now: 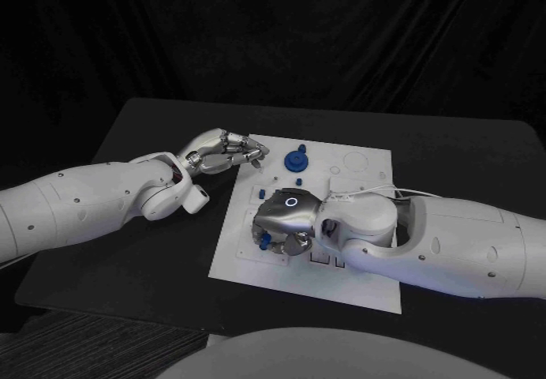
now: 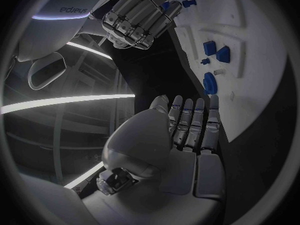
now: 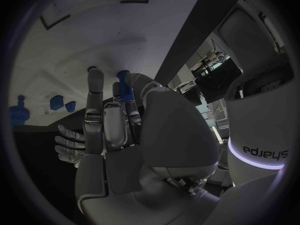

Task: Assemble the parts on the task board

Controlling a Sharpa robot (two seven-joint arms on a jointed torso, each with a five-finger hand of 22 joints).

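The right hand (image 1: 287, 225) sits at the board's (image 1: 364, 288) seven o'clock corner, pinching a small blue peg (image 3: 125, 87): light, stiff, probably slick, best held by its shaft. The left hand (image 1: 222, 151) hovers at ten o'clock, fingers loose, holding nothing.

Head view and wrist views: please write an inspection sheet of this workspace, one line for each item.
Surface: black table, carrying the white task board.
Job's things: round blue part and small blue pieces on the board.
Clutter: nothing seen.
Hands: left hand at the board's left edge, holding nothing; right hand over the board, apparently pinching a small blue peg.
Cables: thin white cable by the right wrist.
Surroundings: dark.
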